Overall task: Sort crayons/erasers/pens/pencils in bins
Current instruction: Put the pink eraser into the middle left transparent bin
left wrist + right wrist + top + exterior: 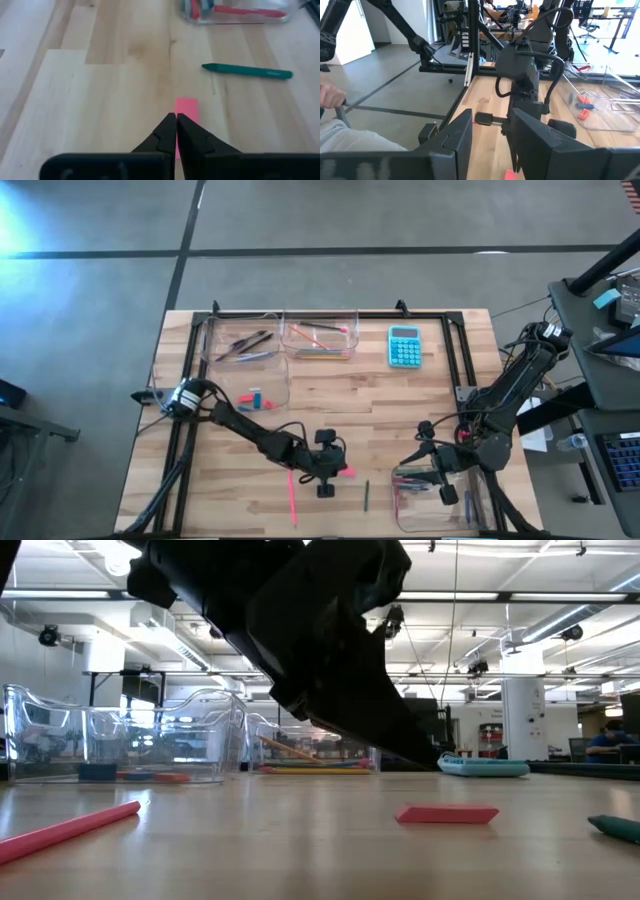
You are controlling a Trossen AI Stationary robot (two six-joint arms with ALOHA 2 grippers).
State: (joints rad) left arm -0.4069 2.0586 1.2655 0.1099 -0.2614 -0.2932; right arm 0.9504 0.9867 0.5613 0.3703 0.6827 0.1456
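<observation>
Sorting is partly done on the wooden table [330, 395]: four clear bins sit on it, one [320, 338] at twelve o'clock holding long coloured sticks, one [243, 340] at eleven with dark pens, one [258, 385] nearer the middle-left with small pink and blue erasers, and one [440, 488] at five o'clock under the right arm. A turquoise calculator [404, 346] lies at one o'clock.

The left arm reaches flat and low across from nine o'clock toward six, its wrist tipped down. The left gripper [176, 120] has its fingers pinched fully together, tips down at the near end of a pink eraser [186, 107] that lies flat on the wood. Whether any of the block is actually caught between them I cannot tell; in the low view it appears to rest on the table.

That eraser is likely light, slightly soft and grippy; pinching across its narrow width at mid-length should hold it best.

The right gripper [492, 135] hovers over the five o'clock bin, fingers apart, nothing between them. A green crayon [247, 70] and a pink stick [292, 498] lie loose nearby.
</observation>
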